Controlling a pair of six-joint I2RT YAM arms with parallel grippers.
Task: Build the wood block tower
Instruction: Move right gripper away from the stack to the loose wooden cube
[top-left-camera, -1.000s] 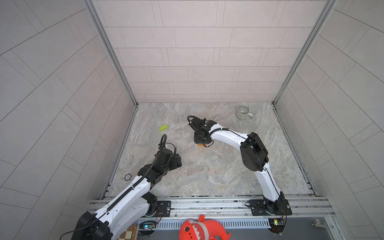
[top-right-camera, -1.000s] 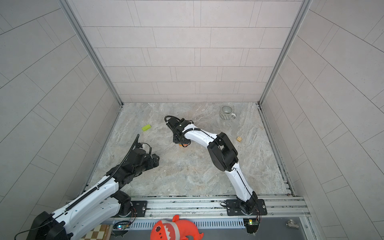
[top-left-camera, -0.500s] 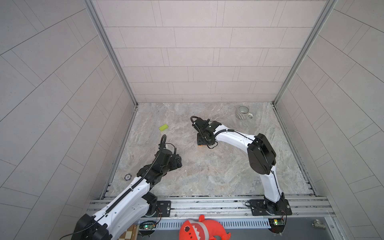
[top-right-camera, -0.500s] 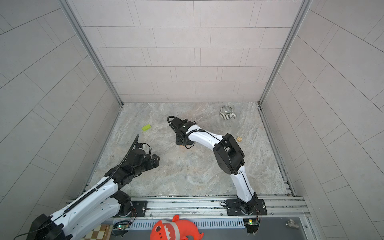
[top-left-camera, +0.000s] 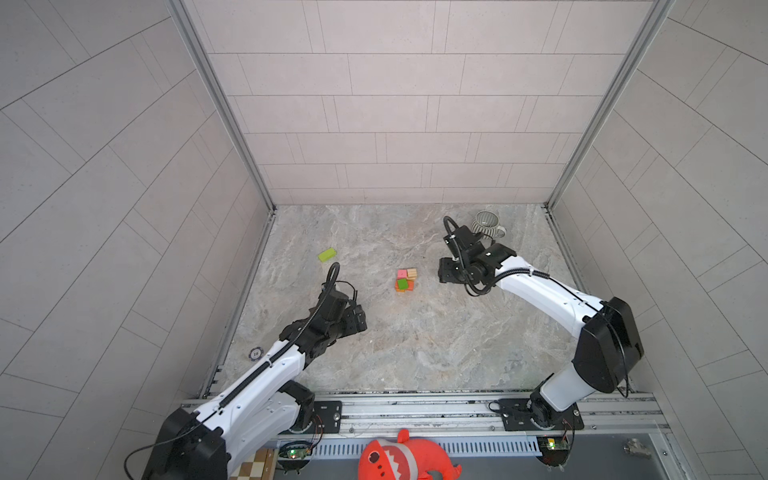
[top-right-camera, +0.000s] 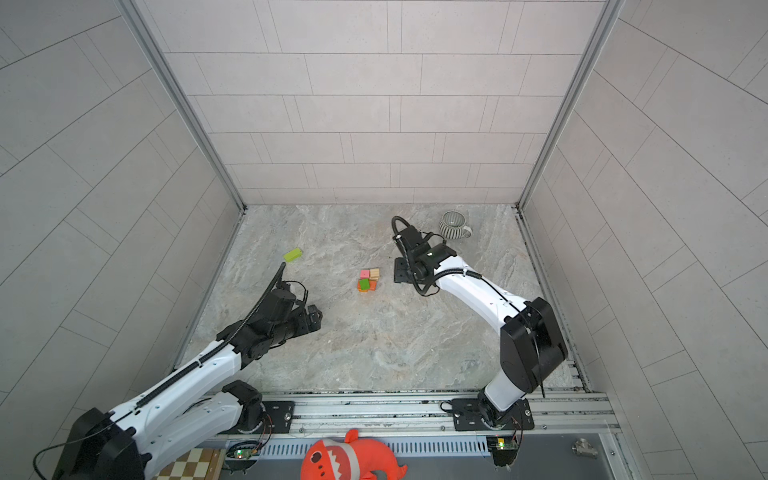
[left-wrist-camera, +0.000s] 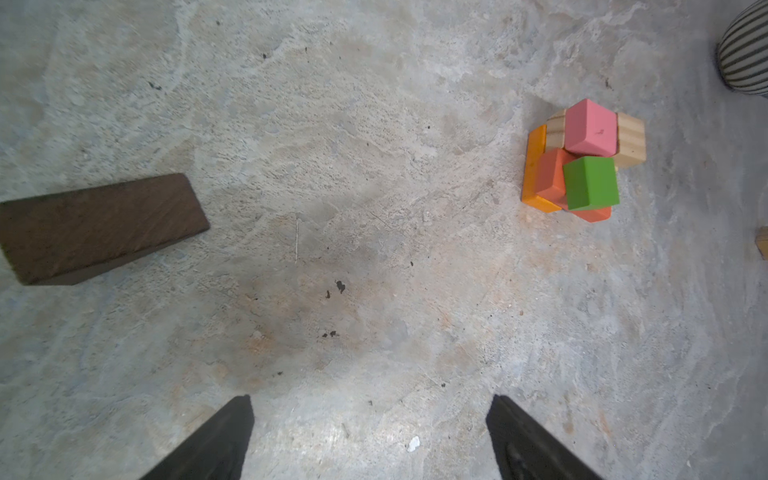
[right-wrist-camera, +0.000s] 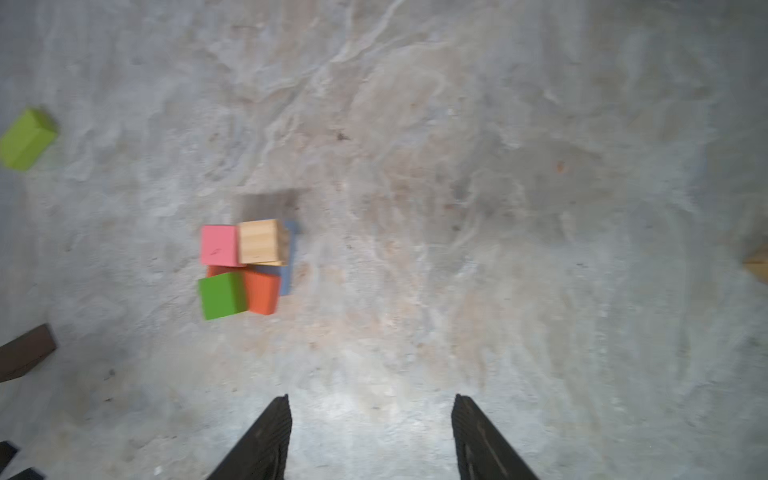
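Note:
The wood block tower (top-left-camera: 405, 279) is a low cluster mid-table in both top views: a pink cube (left-wrist-camera: 590, 126) and a green cube (left-wrist-camera: 590, 183) on top, a tan block (right-wrist-camera: 262, 241) beside the pink one, orange pieces (right-wrist-camera: 262, 293) below. My right gripper (top-left-camera: 446, 274) hangs to its right, apart from it, open and empty (right-wrist-camera: 371, 409). My left gripper (top-left-camera: 359, 320) sits nearer the front left, open and empty (left-wrist-camera: 370, 415). A dark brown block (left-wrist-camera: 99, 226) lies flat on the table. A lime green block (top-left-camera: 327, 254) lies alone at the back left.
A grey-and-white striped mug (top-left-camera: 487, 223) stands at the back right, just behind my right wrist. A round black token (top-left-camera: 256, 353) lies by the left wall. A tan piece (right-wrist-camera: 758, 264) shows at the edge of the right wrist view. A red plush toy (top-left-camera: 405, 459) lies beyond the front rail.
My right gripper has drawn back to the right, off the block cluster, and its jaws have widened. The cluster now stands uncovered. The left arm has barely moved.

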